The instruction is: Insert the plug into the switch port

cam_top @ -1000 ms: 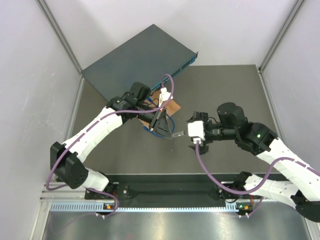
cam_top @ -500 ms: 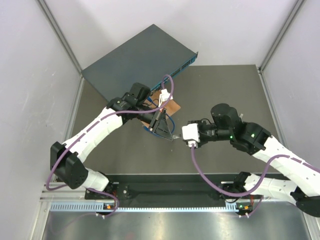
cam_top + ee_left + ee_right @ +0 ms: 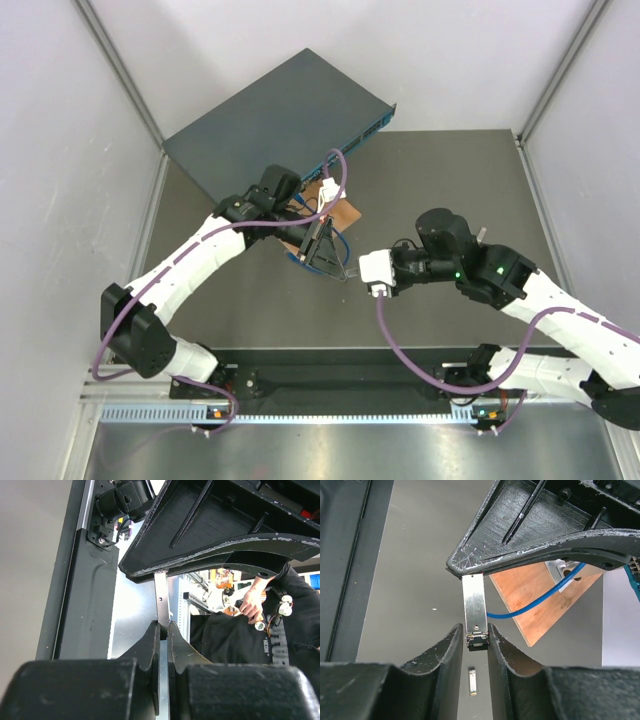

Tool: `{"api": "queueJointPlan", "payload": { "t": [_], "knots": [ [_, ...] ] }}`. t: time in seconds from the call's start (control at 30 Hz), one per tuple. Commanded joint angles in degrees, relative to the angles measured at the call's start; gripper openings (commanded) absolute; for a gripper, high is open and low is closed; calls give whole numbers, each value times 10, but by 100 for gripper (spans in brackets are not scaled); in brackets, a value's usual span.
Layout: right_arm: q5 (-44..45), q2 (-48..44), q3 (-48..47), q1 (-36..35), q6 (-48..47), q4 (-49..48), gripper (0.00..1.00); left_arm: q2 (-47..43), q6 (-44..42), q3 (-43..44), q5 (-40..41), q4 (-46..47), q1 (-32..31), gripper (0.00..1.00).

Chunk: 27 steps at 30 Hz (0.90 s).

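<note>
robot lab: white walls (image 3: 60,200) enclose the table (image 3: 450,180); dark-clad person (image 3: 230,635) nearby.

The plug (image 3: 474,605) was bare brushed metal, bright and smooth, with a darker latch end. The fingers (image 3: 442,660) on either side of it were matt black plastic with a fine ribbed grain, scuffed pale along the edges. The switch (image 3: 275,115) was painted metal, dark teal with a dull sheen. The board (image 3: 520,587) was smooth orange-brown wood, and the blue cable (image 3: 540,599) across it had a glossy plastic jacket. The counter (image 3: 415,565) was matt dark grey.
</note>
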<state>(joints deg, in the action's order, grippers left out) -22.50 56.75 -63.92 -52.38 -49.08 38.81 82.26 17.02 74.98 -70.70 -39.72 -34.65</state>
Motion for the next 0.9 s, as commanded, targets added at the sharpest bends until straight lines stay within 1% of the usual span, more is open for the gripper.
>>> {"api": "queueJointPlan", "payload": {
  "t": [0.0,0.03,0.2,0.27,0.3,0.37,0.4,0.43,0.53,0.57,0.67,0.77,0.8,0.83,0.87],
  "knots": [
    [-2,-1,-30,-11,-6,-23,26,-3,3,0,-16,31,0,0],
    [-2,-1,-29,-11,-7,-23,29,-3,3,0,-16,31,1,0],
    [1,-2,-25,-13,-8,-26,31,-2,6,-2,-15,32,1,0],
    [3,-3,-23,-14,-7,-28,25,-1,7,-2,-13,32,0,0],
    [4,-4,-23,-14,-7,-29,17,1,8,1,-12,33,1,0],
    [8,-3,-23,-16,-7,-31,8,2,9,3,-8,32,1,0],
    [8,-3,-23,-16,-3,-36,0,1,9,3,-7,32,1,0],
    [8,-2,-23,-16,-1,-37,0,3,9,4,-1,33,1,3],
    [15,-4,-16,-16,15,-47,0,-2,10,14,7,39,4,25],
    [18,-6,-11,-16,22,-53,0,-2,11,20,9,41,5,44],
    [36,-16,18,-9,71,-84,0,-4,20,59,19,55,16,62],
    [45,-23,37,14,130,-114,0,1,40,121,21,75,39,70],
    [44,-26,40,25,158,-119,0,3,54,131,14,88,59,70],
    [44,-27,42,32,171,-123,0,7,70,138,9,120,71,71],
    [45,-26,42,39,196,-132,0,10,99,154,7,139,85,71]
  ]
}}
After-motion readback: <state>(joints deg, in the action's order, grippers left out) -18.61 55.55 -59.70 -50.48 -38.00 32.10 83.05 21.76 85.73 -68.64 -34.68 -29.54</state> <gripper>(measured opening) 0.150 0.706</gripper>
